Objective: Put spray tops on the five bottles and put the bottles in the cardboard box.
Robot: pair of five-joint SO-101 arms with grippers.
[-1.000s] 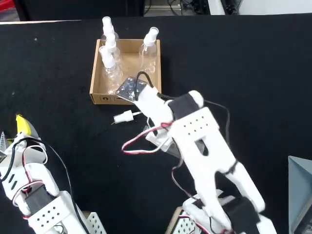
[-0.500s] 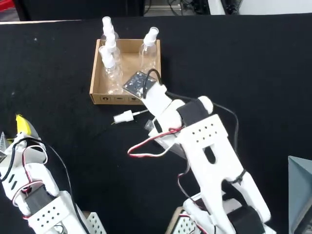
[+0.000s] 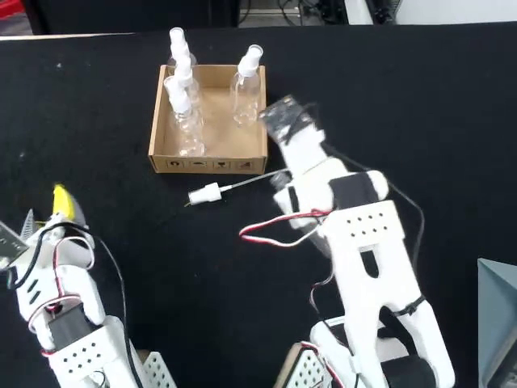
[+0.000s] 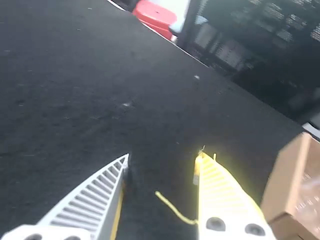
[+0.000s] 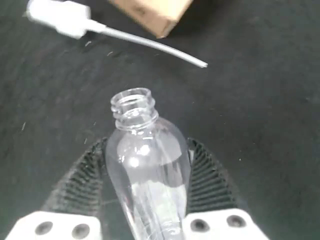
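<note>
My right pincer (image 5: 147,150) is clamped on the body of a clear bottle (image 5: 142,165), one pad on each side, with the open threaded neck sticking out free past the tips. I hold it just off the near right corner of the cardboard box (image 3: 157,153), over the black table (image 3: 420,121). The loose spray top (image 5: 60,20) lies on the table just in front of the box's near wall, its head to the left and its thin tube running right, ending close to my bottle. Capped bottles (image 3: 246,89) stand inside the box already. My left pincer (image 4: 162,160) is apart and holds nothing, at the near left and well away from the top. As I judge it, this bottle wants capping next, so I should keep my grip low on the body, hold the neck steady and turned where the other arm can reach it, and not squeeze harder, since the thin plastic may buckle. The left should take the top by its head, leave the tube hanging free, and feed the tube into the neck before seating the collar squarely.
</note>
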